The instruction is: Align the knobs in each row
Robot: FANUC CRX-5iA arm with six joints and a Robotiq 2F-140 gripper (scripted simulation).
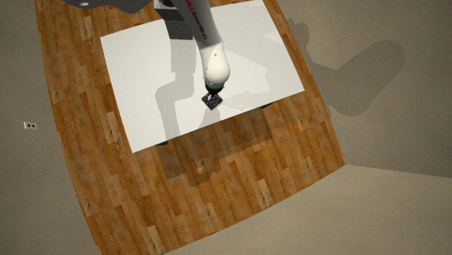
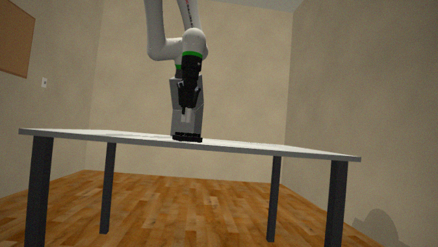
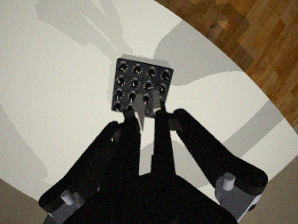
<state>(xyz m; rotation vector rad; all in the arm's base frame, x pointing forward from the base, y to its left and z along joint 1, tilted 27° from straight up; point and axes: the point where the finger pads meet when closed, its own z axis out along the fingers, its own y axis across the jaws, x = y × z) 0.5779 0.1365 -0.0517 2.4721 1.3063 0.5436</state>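
Note:
The small black knob box (image 1: 213,102) (image 2: 187,138) (image 3: 144,82) stands flat on the white table (image 1: 141,67) (image 2: 97,134) (image 3: 53,90), near its front edge. Its knobs are too small for me to read where their lines point. My gripper (image 2: 184,119) (image 3: 148,100) points straight down and hangs a short way above the box, clear of the knobs. Its fingers stand close together with only a narrow gap and nothing between them. In the wrist view the fingertips overlap the near rows of the box.
The arm's grey pedestal (image 2: 195,125) (image 1: 178,28) stands on the table well behind the box. The table edge (image 3: 220,63) and the wood floor (image 1: 201,188) lie close beyond the box.

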